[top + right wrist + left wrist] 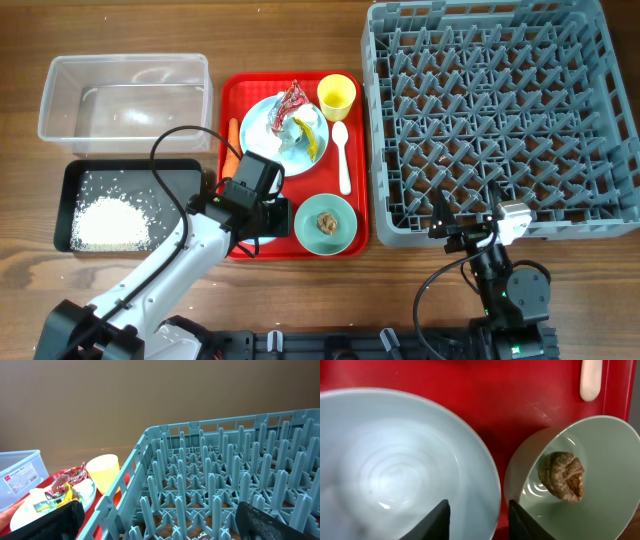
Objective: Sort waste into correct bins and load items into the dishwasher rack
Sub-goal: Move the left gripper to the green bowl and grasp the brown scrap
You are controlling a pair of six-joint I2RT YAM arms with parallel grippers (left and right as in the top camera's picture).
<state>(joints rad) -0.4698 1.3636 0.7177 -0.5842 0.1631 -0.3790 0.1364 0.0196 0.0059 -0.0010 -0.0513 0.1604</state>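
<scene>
Closest to the lens in the left wrist view, the left gripper (479, 510) stands narrowly parted, one finger inside and one outside the rim of the light blue bowl (395, 470), without visibly pinching it. The bowl sits on the red tray (530, 390), at its front left corner. Just beside it to the right is the pale green bowl (612, 442), with the brown lump (561, 476) lying in it. Behind that bowl lies the white spoon (342, 158), and at the tray's back right corner stands the yellow cup (336, 96). The pale blue plate (262, 125) carries a red-silver wrapper (293, 100) and a yellow wrapper (308, 135), and the carrot (232, 145) lies along the tray's left edge. Left of the tray, the black tray (70, 180) holds rice (110, 222), and the clear tub (60, 100) stands behind it. The right gripper (160, 527) gapes wide with nothing in it, high over the tabletop (560, 290) at the near wall of the grey rack (500, 120).
</scene>
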